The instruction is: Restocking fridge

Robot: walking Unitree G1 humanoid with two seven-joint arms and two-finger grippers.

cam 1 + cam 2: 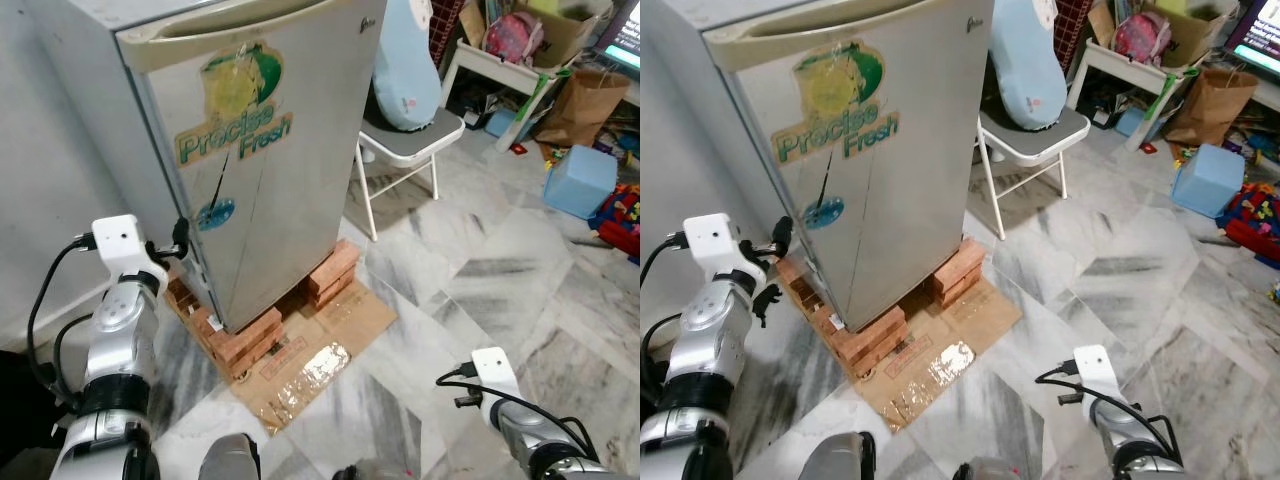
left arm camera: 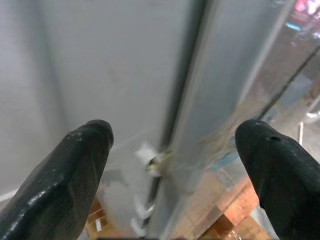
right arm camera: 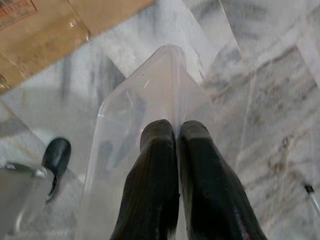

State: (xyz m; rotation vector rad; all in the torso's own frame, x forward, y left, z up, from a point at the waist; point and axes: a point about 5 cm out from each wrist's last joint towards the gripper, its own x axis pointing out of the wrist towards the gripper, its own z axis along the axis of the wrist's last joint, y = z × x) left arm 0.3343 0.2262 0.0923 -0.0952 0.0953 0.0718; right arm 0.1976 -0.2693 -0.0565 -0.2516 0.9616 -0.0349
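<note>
**Left pincer spread at the fridge's edge, right pincer clenched on a clear tray**

Left arm (image 1: 118,330) bent at the elbow and raised, forearm upright, wrist turned toward the fridge's lower corner. Left pincer (image 2: 172,165) released, its two black fingers (image 2: 65,175) wide apart, straddling the dark seam where the door edge meets the cabinet side. Just ahead of the fingertips, a small pale fitting on that seam; below and beyond it, brick tops.

Right arm (image 1: 520,420) held low and forward over the marble floor (image 1: 480,290). Right pincer (image 3: 176,165) clenched, fingers pressed together on the rim of a clear plastic tray (image 3: 145,115), which juts out ahead of the fingertips above the floor.

Fridge (image 1: 250,150) directly ahead of the left pincer, door closed, green "Precise Fresh" sticker on the front, standing on stacked bricks (image 1: 245,340) over flattened cardboard (image 1: 320,350). Farther off, to the right of the fridge, a white folding chair (image 1: 410,145) carrying a pale blue cushion (image 1: 405,70). Beyond that, a blue box (image 1: 578,180), a brown paper bag (image 1: 585,105) and scattered toys.
</note>
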